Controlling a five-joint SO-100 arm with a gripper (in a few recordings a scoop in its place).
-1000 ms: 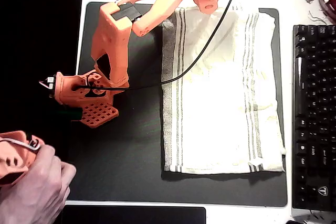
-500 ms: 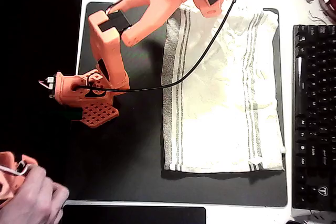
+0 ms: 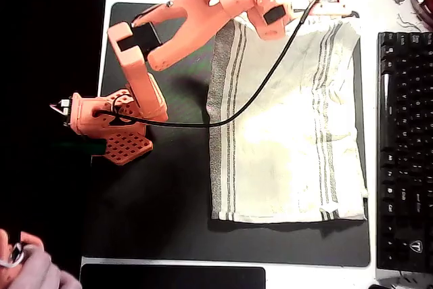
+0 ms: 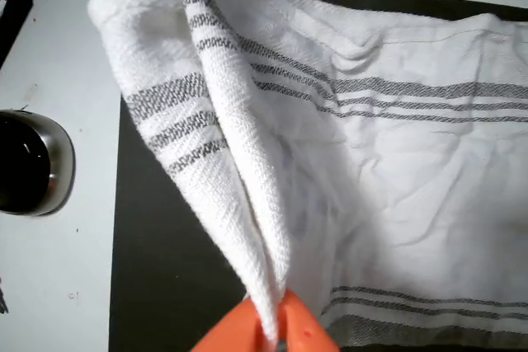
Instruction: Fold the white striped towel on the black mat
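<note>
The white striped towel point(image 3: 287, 120) lies spread on the black mat point(image 3: 162, 214), its top edge hidden under the orange arm point(image 3: 196, 21). In the wrist view the end effector point(image 4: 268, 331), cropped at the frame's bottom, pinches a lifted fold.

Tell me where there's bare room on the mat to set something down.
Bare black mat lies between the arm's base and the white striped towel, and below the towel. The top edge is crowded: the gripper holds the towel there.
</note>
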